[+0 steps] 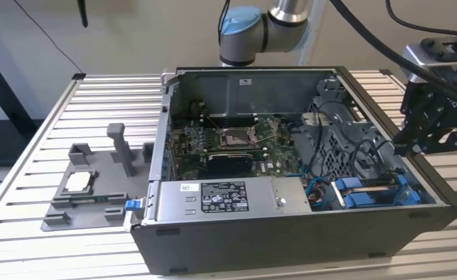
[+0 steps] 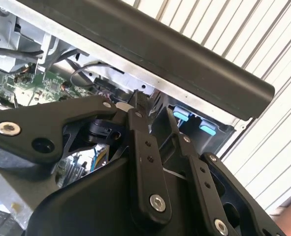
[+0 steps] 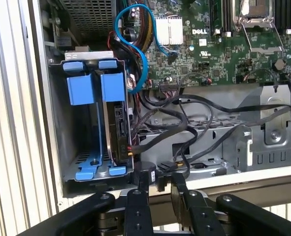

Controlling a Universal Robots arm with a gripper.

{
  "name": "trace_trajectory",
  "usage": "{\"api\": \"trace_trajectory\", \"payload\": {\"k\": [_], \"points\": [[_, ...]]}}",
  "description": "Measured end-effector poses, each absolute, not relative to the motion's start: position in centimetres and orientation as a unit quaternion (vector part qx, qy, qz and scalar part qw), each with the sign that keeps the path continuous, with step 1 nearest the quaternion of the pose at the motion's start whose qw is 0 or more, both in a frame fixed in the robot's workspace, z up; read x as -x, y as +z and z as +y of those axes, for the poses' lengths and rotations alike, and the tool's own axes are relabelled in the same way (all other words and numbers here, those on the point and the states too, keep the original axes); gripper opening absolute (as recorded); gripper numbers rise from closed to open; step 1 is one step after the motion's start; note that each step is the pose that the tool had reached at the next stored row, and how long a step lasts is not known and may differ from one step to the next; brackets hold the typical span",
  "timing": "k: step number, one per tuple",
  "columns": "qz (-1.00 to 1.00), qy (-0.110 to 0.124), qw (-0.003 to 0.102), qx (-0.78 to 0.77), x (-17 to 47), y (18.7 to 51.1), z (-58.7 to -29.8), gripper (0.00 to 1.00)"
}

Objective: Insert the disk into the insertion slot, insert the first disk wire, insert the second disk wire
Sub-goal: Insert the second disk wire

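Slatted metal table (image 1: 25, 175) bears the open computer case (image 1: 290, 245). The disk (image 3: 116, 129) in its blue carrier (image 3: 113, 87) stands seated in the insertion slot (image 3: 56, 123), apparently ready for wiring. The gripper (image 3: 157, 182) hangs beside loose black cables (image 3: 184, 128); whether it is clamped, I cannot tell.

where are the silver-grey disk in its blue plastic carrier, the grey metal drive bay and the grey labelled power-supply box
disk (image 3: 118, 128): first wrist view, its dark edge
drive bay (image 3: 76, 142): first wrist view, bare inner wall
power-supply box (image 1: 224, 197): exterior view, its label
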State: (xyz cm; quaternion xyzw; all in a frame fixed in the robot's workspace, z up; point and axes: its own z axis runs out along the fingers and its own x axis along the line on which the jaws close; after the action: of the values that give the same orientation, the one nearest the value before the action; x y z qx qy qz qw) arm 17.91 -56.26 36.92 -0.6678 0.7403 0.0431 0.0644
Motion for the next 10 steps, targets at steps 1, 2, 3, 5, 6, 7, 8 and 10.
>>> {"api": "trace_trajectory", "payload": {"k": [1, 2, 3, 5, 6, 7, 8, 10], "points": [[0.741, 0.045, 0.063, 0.667, -17.94, 36.90, -56.25, 0.33], [0.741, 0.047, 0.060, 0.667, -17.95, 36.87, -56.25, 0.33], [0.742, 0.049, 0.058, 0.666, -17.96, 36.85, -56.24, 0.33], [0.742, 0.051, 0.056, 0.666, -17.96, 36.84, -56.23, 0.33], [0.742, 0.051, 0.056, 0.666, -17.96, 36.83, -56.23, 0.33], [0.742, 0.051, 0.056, 0.666, -17.96, 36.83, -56.23, 0.33], [0.742, 0.051, 0.056, 0.666, -17.97, 36.82, -56.23, 0.31], [0.742, 0.051, 0.056, 0.666, -18.00, 36.81, -56.22, 0.23]]}}
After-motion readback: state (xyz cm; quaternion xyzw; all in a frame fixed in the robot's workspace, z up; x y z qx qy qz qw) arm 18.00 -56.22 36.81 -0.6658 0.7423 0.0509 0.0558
